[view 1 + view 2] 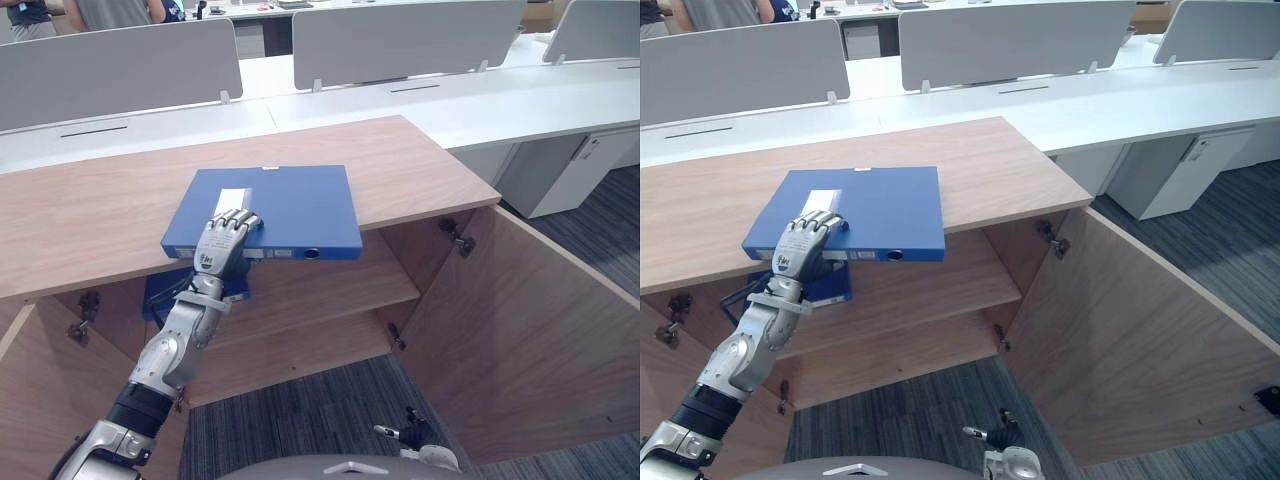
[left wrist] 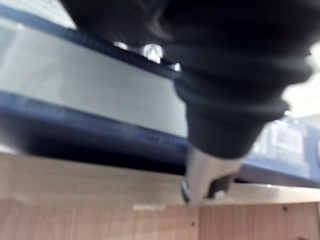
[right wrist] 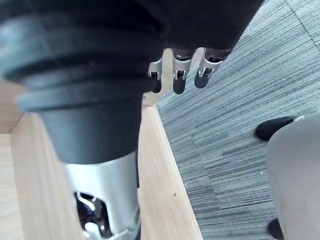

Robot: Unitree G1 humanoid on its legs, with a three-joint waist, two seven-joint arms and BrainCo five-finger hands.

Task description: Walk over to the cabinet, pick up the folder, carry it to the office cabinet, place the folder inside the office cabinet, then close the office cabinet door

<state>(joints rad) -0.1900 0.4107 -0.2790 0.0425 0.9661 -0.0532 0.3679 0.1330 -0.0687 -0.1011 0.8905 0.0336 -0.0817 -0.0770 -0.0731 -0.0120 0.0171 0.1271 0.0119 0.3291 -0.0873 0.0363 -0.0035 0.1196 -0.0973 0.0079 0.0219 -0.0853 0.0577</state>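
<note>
Left hand (image 1: 222,245) grips the blue folder (image 1: 290,205) at its spine edge, fingers curled on top. We see the folder overhanging the cabinet top (image 1: 420,165), above a shelf (image 1: 330,290); another blue item (image 1: 160,297) sits half hidden behind the arm. The right hand (image 3: 175,75) hangs loosely open by the open door (image 1: 520,330).

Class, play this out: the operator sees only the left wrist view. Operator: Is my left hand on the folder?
Observer: Yes, the left hand curls over the near edge of the folder on the cabinet top.
Operator: Anything on the shelf below?
Observer: Another blue item lies on the shelf under that hand.
Operator: And the right hand?
Observer: The right hand hangs low, fingers straight, above the carpet.
</note>
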